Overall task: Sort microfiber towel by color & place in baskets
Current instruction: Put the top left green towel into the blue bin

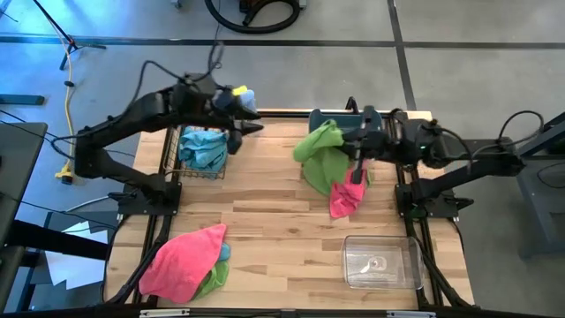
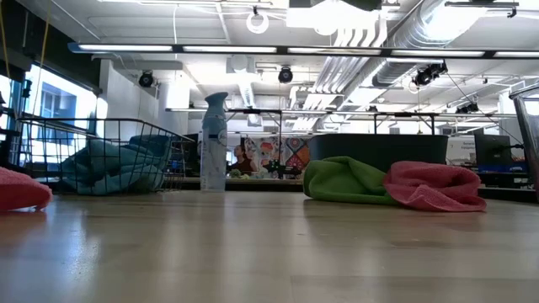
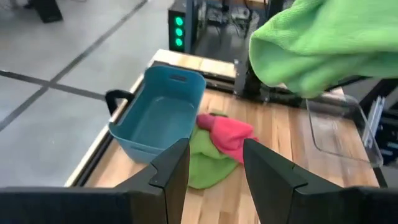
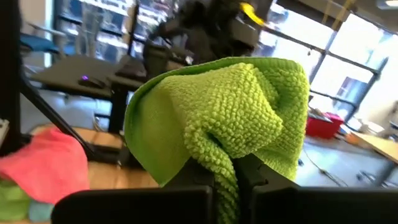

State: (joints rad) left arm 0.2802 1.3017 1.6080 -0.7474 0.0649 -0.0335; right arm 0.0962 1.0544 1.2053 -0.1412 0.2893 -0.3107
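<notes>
The right gripper (image 4: 227,171) has its jaws closed on a fuzzy lime-green microfiber towel (image 1: 322,152), which bunches over them in the right wrist view and hangs in the air above the wooden tabletop (image 1: 265,212) near the slate-blue plastic tub with handles (image 3: 158,115). A pink fuzzy towel (image 1: 347,198) lies touching another green one on the table. The step in hand looks like lifting the green cloth clear for sorting. The left gripper (image 3: 214,165) hangs above the black wire basket (image 1: 201,150), jaws parted and holding nothing; that basket already holds light blue towels (image 2: 114,164). A second heap, pink over green and blue cloth (image 1: 185,262), sits at the near left corner, and the clear plastic rectangular bin (image 1: 381,261) stands near the right front. Next, the held green towel probably needs carrying to whichever container takes green.
</notes>
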